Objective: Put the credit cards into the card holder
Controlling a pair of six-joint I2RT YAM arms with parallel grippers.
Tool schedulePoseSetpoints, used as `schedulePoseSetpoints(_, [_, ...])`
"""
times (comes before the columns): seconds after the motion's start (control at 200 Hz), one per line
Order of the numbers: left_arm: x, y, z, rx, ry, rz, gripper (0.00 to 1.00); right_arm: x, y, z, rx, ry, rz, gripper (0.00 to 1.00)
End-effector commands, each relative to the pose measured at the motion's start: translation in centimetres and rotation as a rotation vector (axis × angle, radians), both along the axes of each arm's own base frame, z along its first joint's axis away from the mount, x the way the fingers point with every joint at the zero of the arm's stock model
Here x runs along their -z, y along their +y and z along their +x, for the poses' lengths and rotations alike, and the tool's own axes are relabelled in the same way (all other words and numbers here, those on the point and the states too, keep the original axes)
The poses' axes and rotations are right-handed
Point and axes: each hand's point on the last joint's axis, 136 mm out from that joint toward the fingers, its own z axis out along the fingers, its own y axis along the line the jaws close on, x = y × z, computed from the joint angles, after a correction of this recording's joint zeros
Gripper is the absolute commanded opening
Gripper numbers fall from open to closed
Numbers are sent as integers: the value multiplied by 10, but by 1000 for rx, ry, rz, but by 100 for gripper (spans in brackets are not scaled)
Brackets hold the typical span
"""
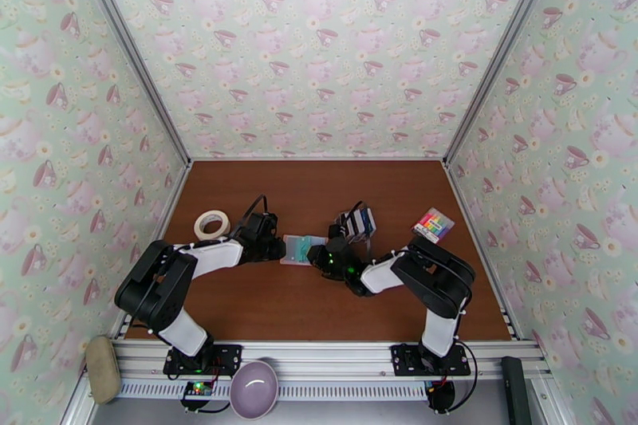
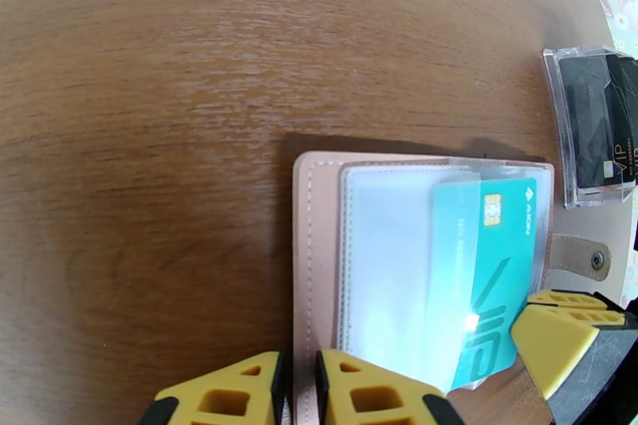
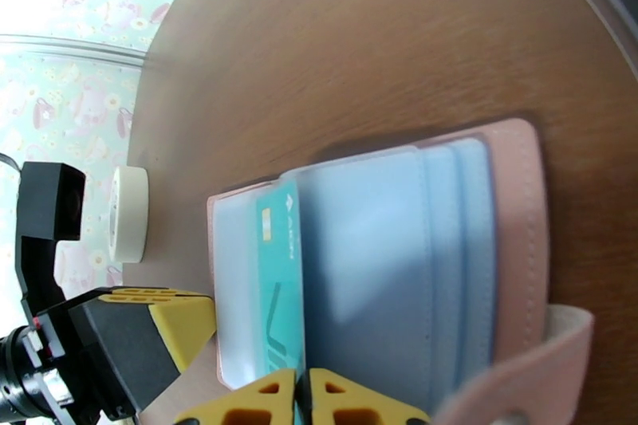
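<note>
As it pinches shut, the left hand [image 2: 299,377] clamps the card holder [image 2: 317,203].

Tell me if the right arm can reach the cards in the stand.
Probably yes: the stand sits close beside the right pincer, nothing between. But that pincer looks shut on a teal card and must release it.

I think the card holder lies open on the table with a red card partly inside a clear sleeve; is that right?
Not quite: the card is teal, not red, as the left wrist view shows. The card holder does lie open on the table, with that card partly inside a clear sleeve.
</note>
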Motion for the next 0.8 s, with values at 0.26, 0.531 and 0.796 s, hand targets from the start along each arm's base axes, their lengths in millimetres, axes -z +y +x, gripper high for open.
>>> schedulePoseSetpoints(0.26, [19,2,-14,0,57,10,20,15,-7,-11,-64,80,-245,36])
schedulePoseSetpoints(0.531, [20,2,-17,-1,63,4,19,-6,-10,5,-116,42,-459,41])
schedulePoseSetpoints(0.796, [16,1,-17,-2,59,-3,13,0,0,15,-140,51,-514,40])
